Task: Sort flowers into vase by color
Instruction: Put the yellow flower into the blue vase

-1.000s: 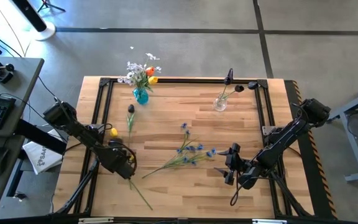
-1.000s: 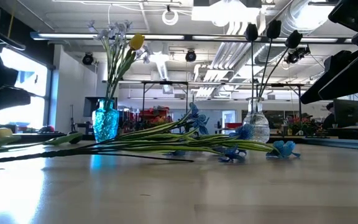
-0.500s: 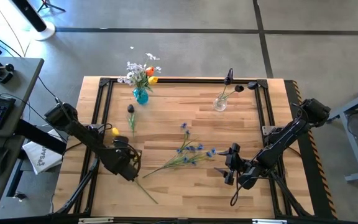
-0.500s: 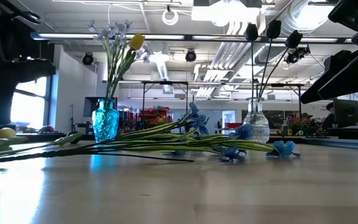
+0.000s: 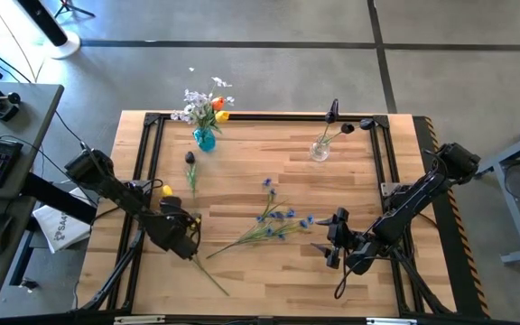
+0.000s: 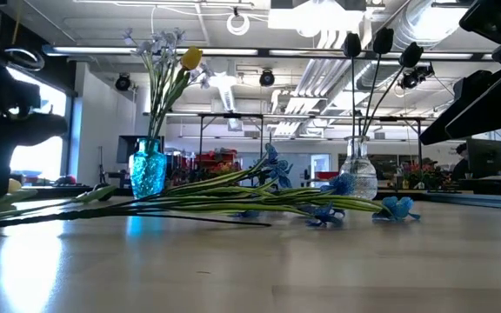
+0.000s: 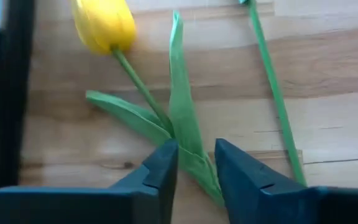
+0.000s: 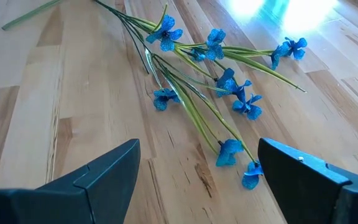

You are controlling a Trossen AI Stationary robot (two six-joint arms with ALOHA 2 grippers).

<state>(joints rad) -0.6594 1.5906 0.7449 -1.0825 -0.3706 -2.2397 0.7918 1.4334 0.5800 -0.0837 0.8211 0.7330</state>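
Two dark fingers of the left gripper (image 7: 196,171) stand only a little apart, easing open at the green stem and leaf of a yellow tulip (image 7: 103,23) that lies flat on the wooden table (image 5: 350,181); the leaf passes between them, but whether they actually pinch it cannot be told. In the high view this gripper (image 5: 186,236) sits low at the table's left side, with the tulip's yellow head (image 5: 165,190) near the left rail. A second green stem (image 7: 275,93) lies just beside the tulip's leaves, untouched.

The right gripper (image 8: 194,171) is spread wide and holds nothing — it hovers near the blue flowers (image 8: 222,81), a loose spray lying on the boards in front of it. From above, that gripper (image 5: 329,244) waits at the right of the table, the blue spray (image 5: 273,219) lying in the middle between the two arms.

At the far edge stands a blue vase (image 5: 204,138) holding pale, yellow and orange blooms, and well to its right a clear glass vase (image 5: 320,150) holding dark-headed stems. One more dark-headed flower (image 5: 190,161) lies on the table near the blue vase.
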